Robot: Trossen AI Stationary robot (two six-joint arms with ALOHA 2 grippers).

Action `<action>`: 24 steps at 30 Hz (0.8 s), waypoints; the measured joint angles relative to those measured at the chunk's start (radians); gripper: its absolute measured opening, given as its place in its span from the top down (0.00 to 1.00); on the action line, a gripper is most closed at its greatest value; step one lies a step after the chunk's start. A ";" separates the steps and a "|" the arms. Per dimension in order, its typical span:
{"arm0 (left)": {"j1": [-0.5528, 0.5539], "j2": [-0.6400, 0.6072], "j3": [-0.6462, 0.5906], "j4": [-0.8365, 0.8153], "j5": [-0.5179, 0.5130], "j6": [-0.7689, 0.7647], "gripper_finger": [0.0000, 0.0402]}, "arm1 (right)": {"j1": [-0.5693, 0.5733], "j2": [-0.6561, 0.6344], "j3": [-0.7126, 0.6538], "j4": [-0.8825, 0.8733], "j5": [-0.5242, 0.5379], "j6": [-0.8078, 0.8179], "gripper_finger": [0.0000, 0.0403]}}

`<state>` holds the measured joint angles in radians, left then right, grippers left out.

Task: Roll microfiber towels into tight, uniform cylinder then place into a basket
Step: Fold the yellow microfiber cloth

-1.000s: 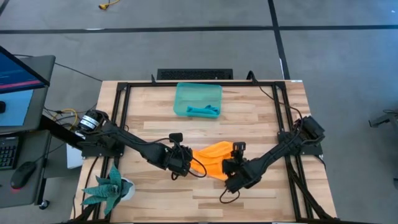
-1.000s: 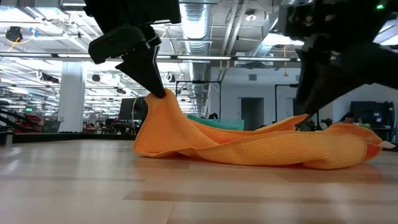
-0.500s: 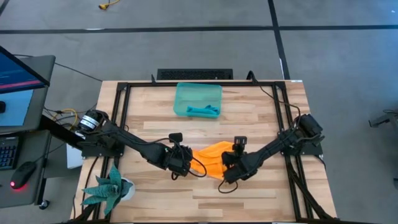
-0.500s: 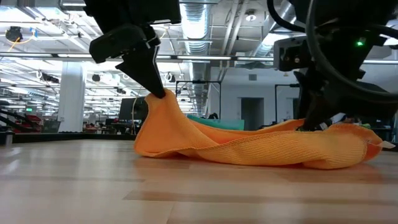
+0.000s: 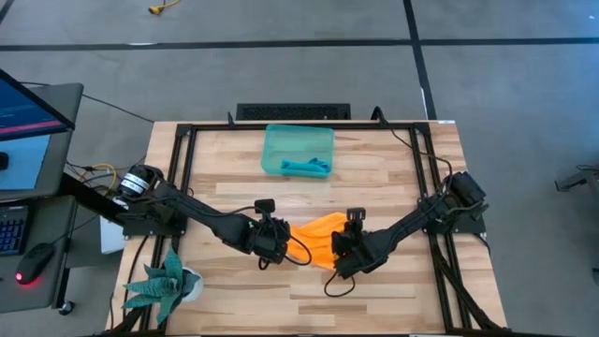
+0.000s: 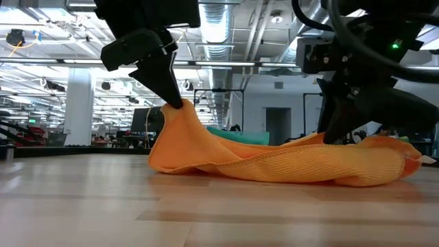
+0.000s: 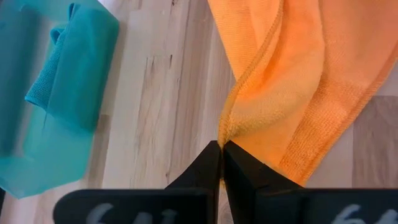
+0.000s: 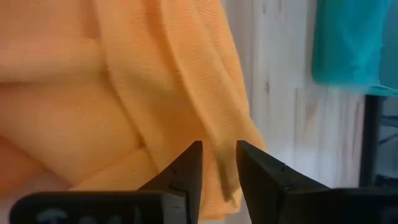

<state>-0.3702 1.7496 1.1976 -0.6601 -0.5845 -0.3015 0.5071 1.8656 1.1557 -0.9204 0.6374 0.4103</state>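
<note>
Plant: one, in a white pot, stood at the near left corner of the bench; no part in the work.
Left gripper: fingers pressed together on the left edge of the orange towel, a pinch of cloth held raised, as seen in the low view and at the fingertips in the left wrist view.
Orange towel: one, crumpled rather than rolled, lying between the two grippers at the middle of the near half of the bench; long axis judged to run left to right, from one gripper to the other.
Right gripper: set over the right end of the same towel; fingers part open with a fold of cloth in the gap; a firm hold is not confirmed.
Deciding relation: the towel lies directly beneath the right gripper, which is the nearer arm to the free end.
Basket: one, near the far edge, well apart from both grippers.
Teal towel: one, already inside the basket.
Towels counted: two.
</note>
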 joint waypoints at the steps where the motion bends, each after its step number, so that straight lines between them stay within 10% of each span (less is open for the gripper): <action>1: 0.000 0.000 0.000 0.000 0.001 -0.008 0.98 | -0.006 0.000 0.000 -0.004 0.009 0.000 0.71; 17: 0.000 0.000 0.000 0.000 0.012 0.027 0.98 | -0.045 0.000 0.000 -0.006 -0.034 0.011 0.98; 24: -0.005 0.000 0.000 -0.006 0.028 0.083 0.98 | -0.007 0.000 0.003 -0.041 -0.034 0.035 0.95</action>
<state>-0.3752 1.7496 1.1976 -0.6659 -0.5568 -0.2180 0.4997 1.8660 1.1589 -0.9613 0.6037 0.4450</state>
